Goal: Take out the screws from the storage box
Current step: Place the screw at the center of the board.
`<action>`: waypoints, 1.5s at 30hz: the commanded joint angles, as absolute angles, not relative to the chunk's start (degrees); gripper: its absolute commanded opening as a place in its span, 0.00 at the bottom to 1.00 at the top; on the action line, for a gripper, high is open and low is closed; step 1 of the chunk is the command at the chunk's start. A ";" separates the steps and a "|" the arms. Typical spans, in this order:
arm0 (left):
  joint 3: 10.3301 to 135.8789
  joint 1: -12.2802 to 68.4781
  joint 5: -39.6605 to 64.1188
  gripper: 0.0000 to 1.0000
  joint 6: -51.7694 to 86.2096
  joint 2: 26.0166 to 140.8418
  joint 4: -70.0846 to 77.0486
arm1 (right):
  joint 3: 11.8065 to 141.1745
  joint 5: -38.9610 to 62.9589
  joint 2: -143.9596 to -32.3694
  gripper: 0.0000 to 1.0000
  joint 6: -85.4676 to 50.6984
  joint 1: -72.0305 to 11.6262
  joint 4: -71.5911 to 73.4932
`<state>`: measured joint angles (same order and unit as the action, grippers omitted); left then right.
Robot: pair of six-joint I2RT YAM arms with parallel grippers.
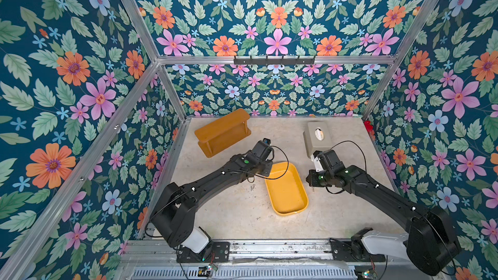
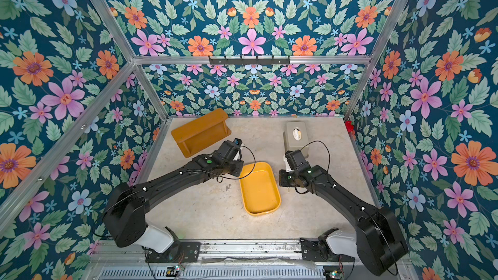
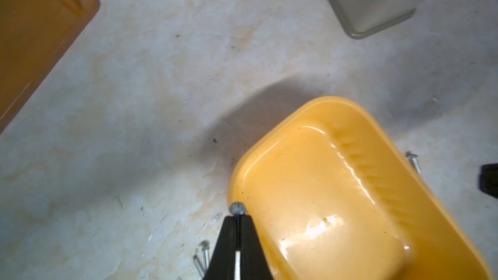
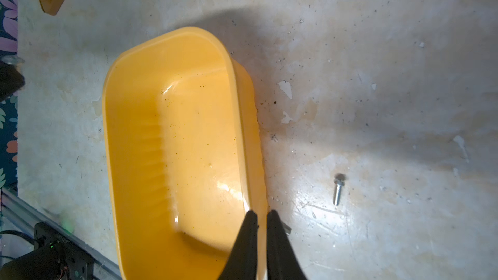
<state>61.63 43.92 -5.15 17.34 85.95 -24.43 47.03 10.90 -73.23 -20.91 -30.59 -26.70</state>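
The yellow storage box (image 1: 287, 189) sits mid-table between both arms, and its floor (image 4: 194, 144) shows bare. My left gripper (image 3: 237, 218) is shut on one screw (image 3: 237, 208), whose round head sticks out beyond the tips over the box's left rim. Two screws (image 1: 252, 187) lie on the table left of the box, seen beside my fingers (image 3: 203, 254). Another screw (image 4: 336, 189) lies on the table right of the box. My right gripper (image 4: 262, 214) is closed to a narrow gap by the box's right wall, neither finger inside the box.
An orange-brown wooden shelf (image 1: 222, 131) lies at the back left. A grey tissue box (image 1: 318, 138) stands at the back right, close behind the right wrist. Floral walls enclose the table on three sides.
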 commanded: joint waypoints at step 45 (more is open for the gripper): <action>46.00 41.00 -3.90 0.47 23.15 85.11 -13.25 | 49.35 9.52 -75.94 0.27 -19.57 -29.32 -23.64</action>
<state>44.66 41.69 -0.78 23.86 86.28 -12.95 48.88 12.08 -77.89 -19.86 -30.65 -24.64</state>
